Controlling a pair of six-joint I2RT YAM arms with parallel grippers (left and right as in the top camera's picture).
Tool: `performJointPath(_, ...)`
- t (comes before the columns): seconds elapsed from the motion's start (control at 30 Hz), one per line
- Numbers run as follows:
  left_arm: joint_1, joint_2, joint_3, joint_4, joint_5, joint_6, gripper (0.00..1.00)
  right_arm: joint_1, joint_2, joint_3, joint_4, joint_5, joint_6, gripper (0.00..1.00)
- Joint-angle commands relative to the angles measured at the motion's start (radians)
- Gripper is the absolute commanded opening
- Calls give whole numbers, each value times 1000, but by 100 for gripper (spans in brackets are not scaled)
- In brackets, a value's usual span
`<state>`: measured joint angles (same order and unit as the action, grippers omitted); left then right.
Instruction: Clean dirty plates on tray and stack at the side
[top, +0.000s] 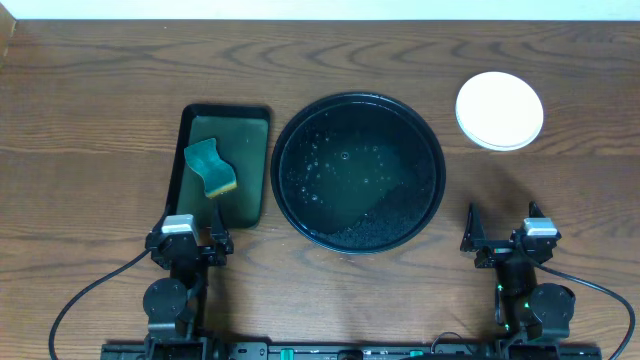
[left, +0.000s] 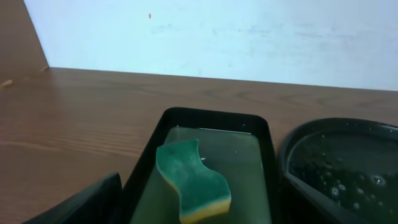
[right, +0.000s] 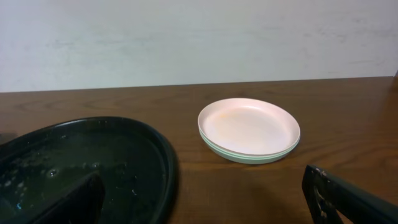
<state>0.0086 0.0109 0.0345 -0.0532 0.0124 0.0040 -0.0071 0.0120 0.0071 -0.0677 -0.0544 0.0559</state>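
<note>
The plates (top: 499, 110) sit in one stack on the table at the back right, the white one on top. In the right wrist view (right: 249, 127) pale mint rims show under it. The round black tray (top: 283, 170) lies mid-table, wet with suds, with no plate on it. It also shows in the left wrist view (left: 323, 127) and the right wrist view (right: 166, 163). My left gripper (top: 190, 241) is open and empty at the front left. My right gripper (top: 503, 233) is open and empty at the front right, its fingers framing bare table (right: 205, 205).
A black rectangular tray (top: 255, 150) stands left of the round one and holds a green and yellow sponge (top: 210, 167), which also shows in the left wrist view (left: 193, 180). A pale wall runs behind the table's far edge.
</note>
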Motion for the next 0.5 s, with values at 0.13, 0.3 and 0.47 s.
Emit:
performJointPath(0.13,1,-10,-31,-19,-24,22,80,-9,-7,-2,-4,3,-13,99)
performJointPath(0.3,1,-9,-31,-19,-20,21,80,-9,-7,-2,-4,3,-13,99)
performJointPath(0.47,1,-6,-31,-19,-20,21,80,-9,-7,-2,-4,3,-13,99)
